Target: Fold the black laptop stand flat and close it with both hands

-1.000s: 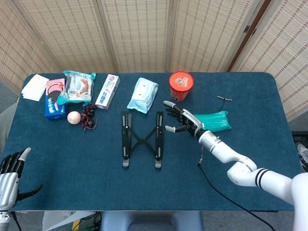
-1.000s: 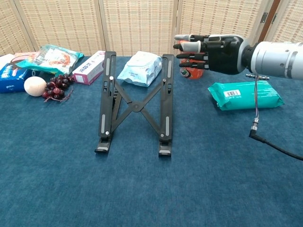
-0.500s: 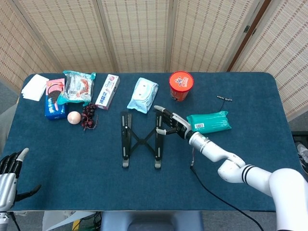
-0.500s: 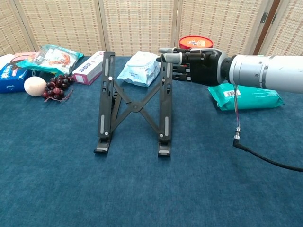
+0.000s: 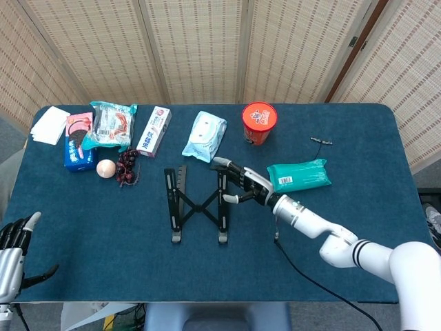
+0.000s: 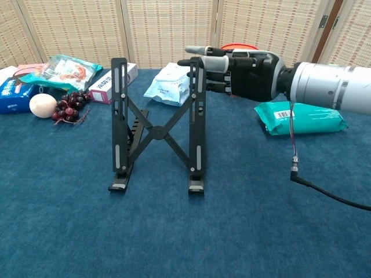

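Note:
The black laptop stand (image 5: pixel 196 203) (image 6: pixel 156 130) is on the blue table (image 5: pixel 103 262), propped up on its front feet with its X-shaped cross links showing. My right hand (image 5: pixel 247 185) (image 6: pixel 249 72) reaches in from the right. Its outstretched fingers (image 6: pixel 200 51) touch the top of the stand's right rail, and nothing is gripped. The left rail stands free. My left hand (image 5: pixel 14 252) hangs open at the table's near left corner, far from the stand and out of the chest view.
A green packet (image 5: pixel 300 174) (image 6: pixel 301 116) lies right of the stand, with a black cable (image 5: pixel 303 265) (image 6: pixel 324 188) in front of it. A red cup (image 5: pixel 259 122), wipes (image 5: pixel 204 135), a toothpaste box (image 5: pixel 154 130), grapes (image 5: pixel 126 167) and snacks (image 5: pixel 110 124) line the far side.
My right hand moved left from above the green packet to the stand's right rail. The stand's far end rose from lying low to standing steeply, and it shifted slightly left. The left hand stayed put.

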Controlling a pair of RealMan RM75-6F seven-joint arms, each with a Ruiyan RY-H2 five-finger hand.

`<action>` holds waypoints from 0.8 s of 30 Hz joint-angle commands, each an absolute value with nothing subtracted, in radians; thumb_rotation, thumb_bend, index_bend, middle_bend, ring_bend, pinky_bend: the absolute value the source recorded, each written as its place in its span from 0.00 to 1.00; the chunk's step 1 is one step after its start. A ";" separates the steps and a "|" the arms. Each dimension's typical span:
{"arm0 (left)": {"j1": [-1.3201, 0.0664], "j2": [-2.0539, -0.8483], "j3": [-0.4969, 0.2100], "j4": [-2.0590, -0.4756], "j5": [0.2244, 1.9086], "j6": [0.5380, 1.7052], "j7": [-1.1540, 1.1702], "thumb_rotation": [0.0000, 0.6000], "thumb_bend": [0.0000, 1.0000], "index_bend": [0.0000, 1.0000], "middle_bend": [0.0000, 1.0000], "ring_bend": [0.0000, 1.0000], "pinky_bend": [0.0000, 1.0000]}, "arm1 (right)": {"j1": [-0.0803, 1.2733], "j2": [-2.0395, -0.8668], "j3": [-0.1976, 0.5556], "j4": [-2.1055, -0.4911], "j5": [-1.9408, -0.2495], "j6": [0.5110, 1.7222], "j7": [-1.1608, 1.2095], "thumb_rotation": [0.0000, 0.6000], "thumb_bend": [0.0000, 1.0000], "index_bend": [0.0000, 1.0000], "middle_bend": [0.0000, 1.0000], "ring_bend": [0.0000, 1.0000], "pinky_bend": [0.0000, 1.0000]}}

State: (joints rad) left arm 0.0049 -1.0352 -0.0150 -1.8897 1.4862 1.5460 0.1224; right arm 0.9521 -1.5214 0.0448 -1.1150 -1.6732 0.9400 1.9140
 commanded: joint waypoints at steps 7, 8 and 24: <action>0.002 -1.037 -0.014 -1.889 1.490 1.541 0.125 1.00 0.12 0.04 0.10 0.06 0.03 | 0.890 -1.352 -0.011 -1.392 -1.738 1.093 1.731 1.00 0.12 0.00 0.16 0.00 0.06; 0.002 -1.038 -0.014 -1.889 1.490 1.540 0.125 1.00 0.12 0.04 0.10 0.06 0.03 | 0.886 -1.340 -0.017 -1.414 -1.740 1.098 1.714 1.00 0.12 0.00 0.16 0.00 0.06; 0.004 -1.041 -0.009 -1.874 1.495 1.539 0.113 1.00 0.12 0.04 0.10 0.06 0.03 | 0.828 -1.271 -0.091 -1.613 -1.775 1.159 1.522 1.00 0.12 0.00 0.14 0.00 0.06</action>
